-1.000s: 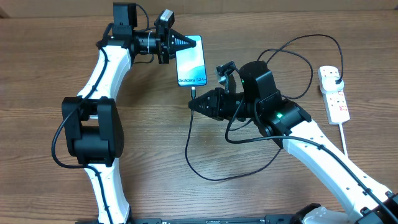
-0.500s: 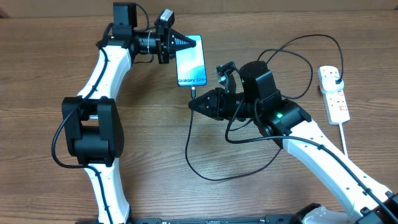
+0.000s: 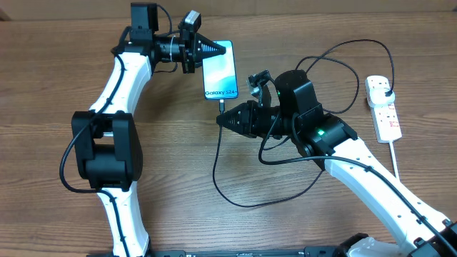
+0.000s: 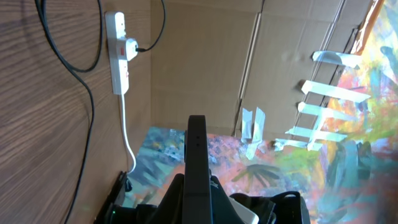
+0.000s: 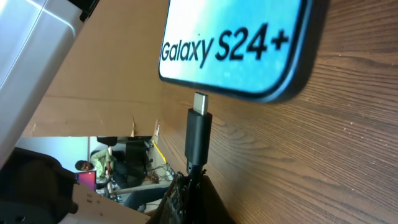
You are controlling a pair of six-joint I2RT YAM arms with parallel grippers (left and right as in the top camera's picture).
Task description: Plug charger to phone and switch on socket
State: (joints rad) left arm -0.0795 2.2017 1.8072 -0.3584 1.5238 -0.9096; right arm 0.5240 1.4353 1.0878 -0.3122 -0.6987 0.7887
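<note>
The phone (image 3: 220, 70) is held above the wooden table with its light blue screen up, reading "Galaxy S24+" (image 5: 236, 37). My left gripper (image 3: 213, 48) is shut on the phone's far end, and its thin dark edge (image 4: 197, 149) runs out between the jaws. My right gripper (image 3: 221, 119) is shut on the charger's black connector (image 5: 199, 134). The connector's metal tip points at the phone's near edge and sits right at it, still outside. The charger's cable (image 3: 235, 196) loops across the table to a white plug (image 3: 386, 88) in the white socket (image 3: 383, 108).
The socket's white cord (image 3: 395, 153) trails toward the front right. Brown cardboard walls (image 4: 199, 68) stand behind the table. Black cable loops (image 3: 335, 78) lie between my right arm and the socket.
</note>
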